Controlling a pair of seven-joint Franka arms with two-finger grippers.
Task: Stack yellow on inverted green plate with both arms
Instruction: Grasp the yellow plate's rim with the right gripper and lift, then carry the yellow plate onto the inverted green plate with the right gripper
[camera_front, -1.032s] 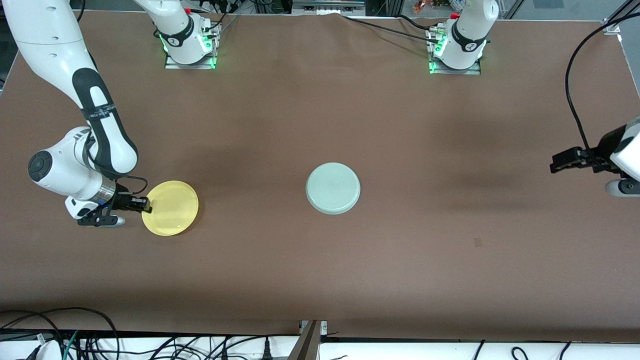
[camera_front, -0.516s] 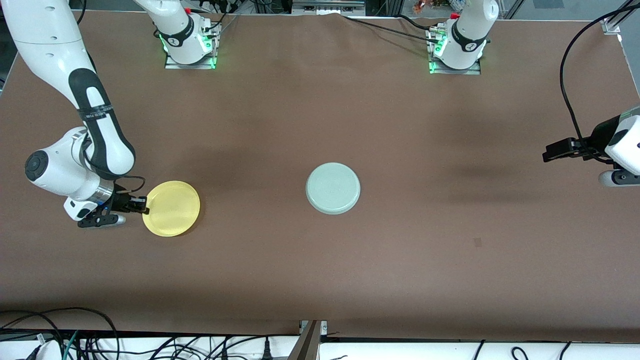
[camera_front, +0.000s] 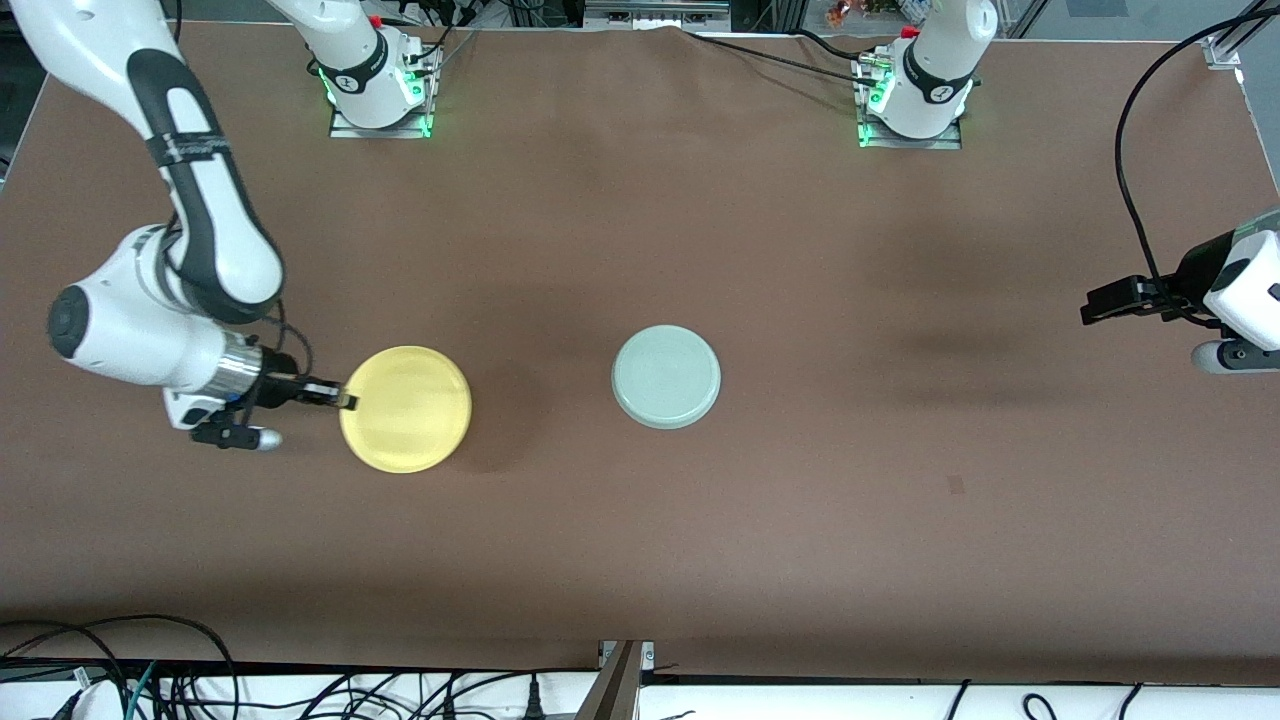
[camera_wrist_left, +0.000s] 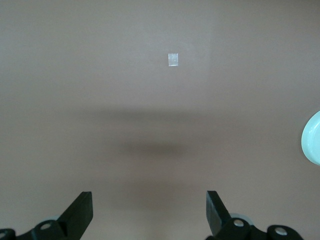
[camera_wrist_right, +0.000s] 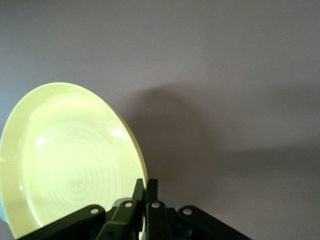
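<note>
Plates apart on our brown table (camera_front: 640, 560).
We see our right gripper (camera_front: 347, 402) clamp the yellow plate (camera_front: 405, 409), lifted toward the right arm's end; green plate (camera_front: 666, 377) lies inverted mid-table; left gripper (camera_wrist_left: 150, 212) waits, fingers apart.

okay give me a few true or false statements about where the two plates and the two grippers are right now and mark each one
1. The right gripper is shut on the rim of the yellow plate. True.
2. The yellow plate rests on the green plate. False: the two are apart, and the yellow plate is up off the table, casting a shadow beside it.
3. The green plate lies with its flat base up. True.
4. The left gripper holds the green plate. False: it is open and empty, over bare table at the left arm's end.
5. The yellow plate is toward the left arm's end of the table. False: it is toward the right arm's end.
</note>
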